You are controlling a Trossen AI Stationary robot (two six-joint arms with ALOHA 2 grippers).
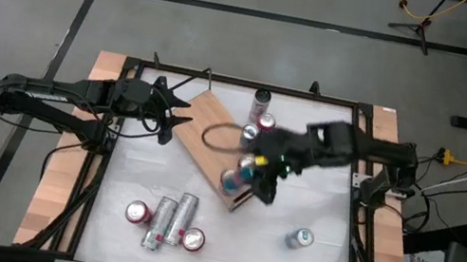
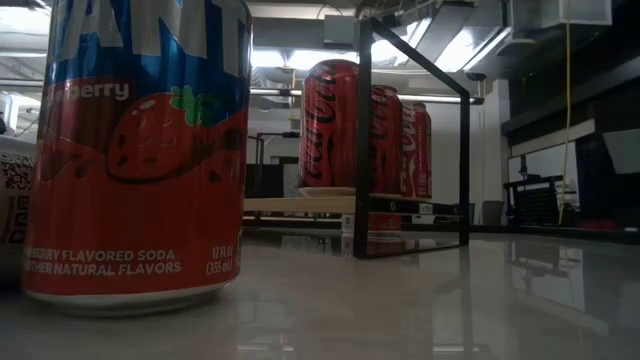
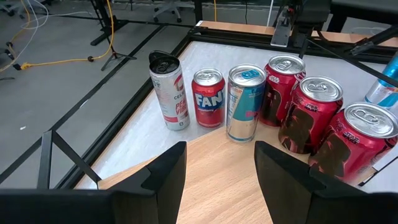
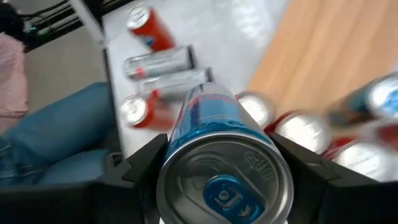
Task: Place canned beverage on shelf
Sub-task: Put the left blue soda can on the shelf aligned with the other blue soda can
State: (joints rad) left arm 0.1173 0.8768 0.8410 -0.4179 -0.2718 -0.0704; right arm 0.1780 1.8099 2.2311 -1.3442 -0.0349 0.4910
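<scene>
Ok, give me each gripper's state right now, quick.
Left gripper: open, empty, over the shelf.
Right gripper: shut on a blue can, above the shelf's near end.

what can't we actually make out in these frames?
- High view: the right gripper and its arm cover the cans over the shelf, so the count there is unclear.
- Right wrist view: the blue can it holds blocks the lower middle of the frame; motion blur smears the cans behind.
- Low view: the strawberry soda can blocks the table's left side.
- Left wrist view: the left gripper fingers hide the near shelf.
</scene>
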